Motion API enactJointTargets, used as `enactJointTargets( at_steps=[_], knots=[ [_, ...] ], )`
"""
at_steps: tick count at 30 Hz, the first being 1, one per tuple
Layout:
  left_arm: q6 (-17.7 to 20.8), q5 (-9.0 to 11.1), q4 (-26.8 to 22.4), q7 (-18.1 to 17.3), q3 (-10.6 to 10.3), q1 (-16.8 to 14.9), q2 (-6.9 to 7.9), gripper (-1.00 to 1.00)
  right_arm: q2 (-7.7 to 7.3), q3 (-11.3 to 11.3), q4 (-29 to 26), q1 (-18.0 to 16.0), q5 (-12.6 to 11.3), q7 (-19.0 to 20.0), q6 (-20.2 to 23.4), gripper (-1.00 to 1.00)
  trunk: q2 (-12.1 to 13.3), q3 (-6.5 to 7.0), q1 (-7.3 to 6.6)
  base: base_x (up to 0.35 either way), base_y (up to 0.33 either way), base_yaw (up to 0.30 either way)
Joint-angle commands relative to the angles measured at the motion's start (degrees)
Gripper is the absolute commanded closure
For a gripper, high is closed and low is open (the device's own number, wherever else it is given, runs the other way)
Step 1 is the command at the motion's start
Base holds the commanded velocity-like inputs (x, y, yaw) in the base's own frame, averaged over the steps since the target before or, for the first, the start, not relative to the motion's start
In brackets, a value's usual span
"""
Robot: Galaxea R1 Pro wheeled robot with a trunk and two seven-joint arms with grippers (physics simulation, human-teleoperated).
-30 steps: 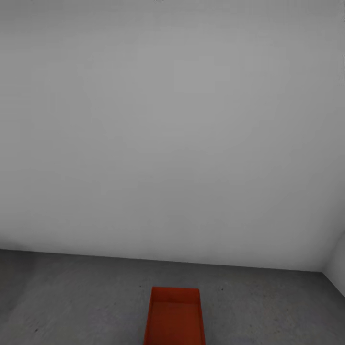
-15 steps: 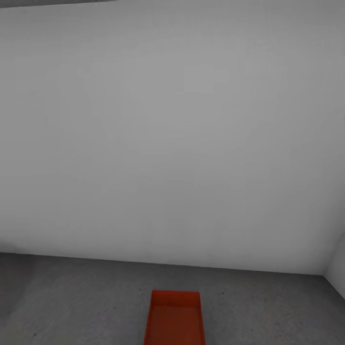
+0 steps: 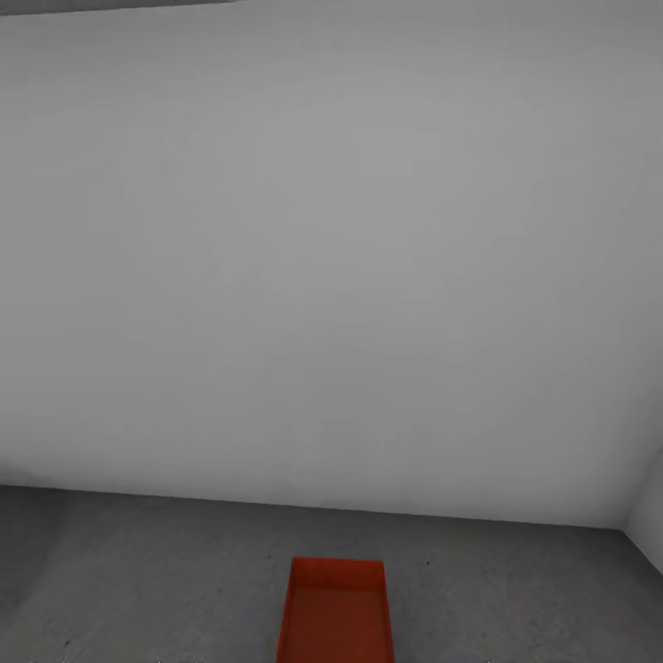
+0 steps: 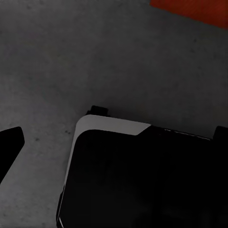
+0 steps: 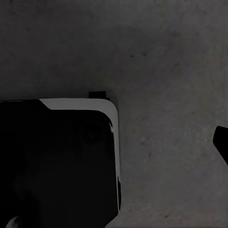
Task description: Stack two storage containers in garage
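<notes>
Head cam: one storage container [image 3: 337, 612], orange-red, open top up, sits on garage floor [image 3: 147, 580] near btm-centre, its near end cut by frame edge, far rim well short of the pale grey wall [image 3: 331, 258]; open concrete both sides, wall corner at far right. Left wrist cam: a corner of the container [image 4: 194, 9] shows at frame edge, apart from robot base [image 4: 142, 180] w/ bare floor between. Right wrist cam: base [image 5: 57, 161] over bare floor [image 5: 161, 61]. Both end effectors: can't tell released or clenched, only dark slivers at frame edges.

Garage floor [image 3: 166, 571]
Dark grey speckled concrete; one orange-red storage container [image 3: 336, 615] sits directly on it near the wall.
</notes>
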Motion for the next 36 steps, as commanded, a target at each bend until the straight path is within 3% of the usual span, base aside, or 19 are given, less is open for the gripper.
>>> enactJointTargets(
  at_steps=[1, 17, 36],
  knots=[
    [-0.2, 0.5, 0.0, 0.2, -0.5, 0.0, -0.04, -1.00, -0.01, 0.2, 0.2, -0.1, -0.4, -0.1, -0.3, -1.00, 0.0, -0.02, 0.00, -0.130, 0.000, 0.000],
    [-2.6, 0.6, 0.0, 0.2, -0.4, 0.0, -0.74, -1.00, 0.03, -0.1, 0.2, -0.1, -1.1, -0.1, -2.5, -1.00, 0.0, 0.02, 0.00, -0.286, 0.081, -0.046],
    [-2.8, 0.8, 0.0, 0.8, -0.4, 0.0, -0.46, -1.00, -0.30, -0.3, 0.2, -0.1, -1.2, 0.7, -1.9, -1.00, 0.0, 0.64, 0.00, -0.005, 0.010, -0.279]
  ],
)
